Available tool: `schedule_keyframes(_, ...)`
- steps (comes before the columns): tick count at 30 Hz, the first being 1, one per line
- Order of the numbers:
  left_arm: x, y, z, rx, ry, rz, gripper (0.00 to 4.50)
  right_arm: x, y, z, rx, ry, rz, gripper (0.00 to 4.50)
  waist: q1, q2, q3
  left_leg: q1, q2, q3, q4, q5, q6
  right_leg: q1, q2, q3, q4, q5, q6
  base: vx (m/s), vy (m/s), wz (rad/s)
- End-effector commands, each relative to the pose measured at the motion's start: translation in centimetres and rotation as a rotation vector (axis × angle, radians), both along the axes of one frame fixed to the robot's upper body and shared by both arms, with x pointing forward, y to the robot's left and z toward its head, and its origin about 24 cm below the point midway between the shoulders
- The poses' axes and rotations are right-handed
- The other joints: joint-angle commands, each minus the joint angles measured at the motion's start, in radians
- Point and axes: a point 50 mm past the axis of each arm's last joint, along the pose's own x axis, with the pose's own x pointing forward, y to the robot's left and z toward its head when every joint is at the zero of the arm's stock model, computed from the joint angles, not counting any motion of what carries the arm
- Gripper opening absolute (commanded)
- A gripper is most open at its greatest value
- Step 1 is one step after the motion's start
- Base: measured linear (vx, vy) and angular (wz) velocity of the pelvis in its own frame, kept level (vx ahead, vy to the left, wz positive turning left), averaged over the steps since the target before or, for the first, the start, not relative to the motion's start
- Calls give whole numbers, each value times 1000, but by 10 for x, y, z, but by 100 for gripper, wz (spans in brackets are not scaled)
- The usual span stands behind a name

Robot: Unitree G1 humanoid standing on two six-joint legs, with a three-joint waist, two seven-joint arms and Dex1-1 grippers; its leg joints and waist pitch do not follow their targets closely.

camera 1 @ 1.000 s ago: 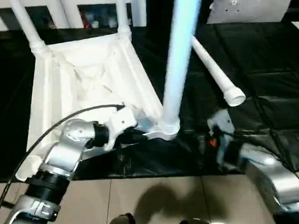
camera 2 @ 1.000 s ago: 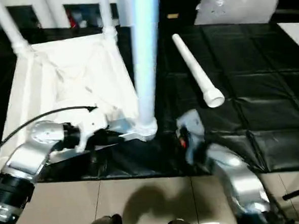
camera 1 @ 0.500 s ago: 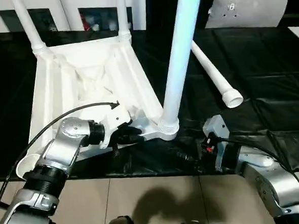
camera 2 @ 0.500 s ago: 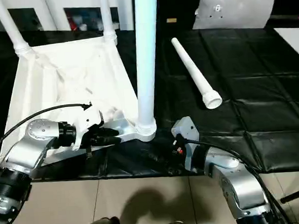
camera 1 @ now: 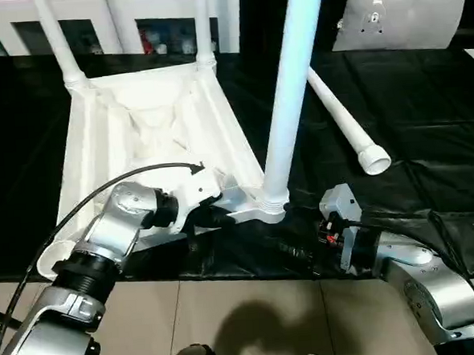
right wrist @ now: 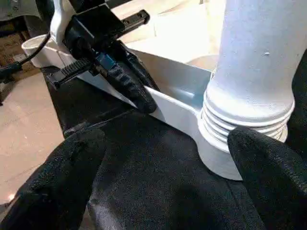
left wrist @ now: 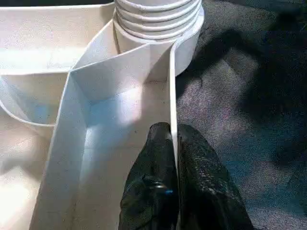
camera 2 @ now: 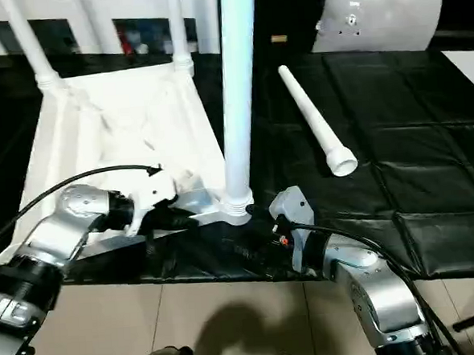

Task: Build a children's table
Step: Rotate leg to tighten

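White upturned table [camera 1: 150, 130], three legs upright

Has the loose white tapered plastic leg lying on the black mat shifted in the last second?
No. The loose white tapered leg lies at the same spot beside the upright screwed-in leg; only the camera shifted.

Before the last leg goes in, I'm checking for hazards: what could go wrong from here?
1. The left hand pinches only the thin side wall of the table top; that wall could flex or slip free.
2. The open right hand sits low beside the near leg; a sideways bump might tilt the table.
3. The loose leg lies unrestrained on the black mat and may roll.
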Motion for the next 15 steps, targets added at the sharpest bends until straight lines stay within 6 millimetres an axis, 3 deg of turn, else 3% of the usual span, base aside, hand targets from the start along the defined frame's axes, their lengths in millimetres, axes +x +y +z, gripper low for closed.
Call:
schedule_keyframes(1, 0, 3, -6, 58, 16, -5, 8, -2, 1, 4, -2, -23, 12, 450, 2, -4, -76, 21, 66, -24, -62, -247, 27, 36, -87, 55, -88, -176, -218, 0, 0, 0)
schedule_keyframes(8, -6, 7, -5, 100, 22, -126, 8, 8, -4, 13, -10, -66, 10, 450, 2, -4, -75, 20, 67, -25, -63, -241, 28, 34, -87, 55, -86, -161, -218, 0, 0, 0)
schedule_keyframes(12, -13, 6, -5, 110, 33, -253, 8, 17, -10, 17, -62, -87, 81, 450, 2, 2, -74, 25, 67, -22, -60, -238, 29, 31, -86, 56, -84, -139, -231, 0, 0, 0)
schedule_keyframes(15, -15, 2, -3, 92, 38, -299, 8, 22, -10, 19, -87, -91, 137, 450, 6, -1, -75, 24, 68, -21, -59, -230, 35, 33, -86, 54, -79, -108, -244, 0, 0, 0)
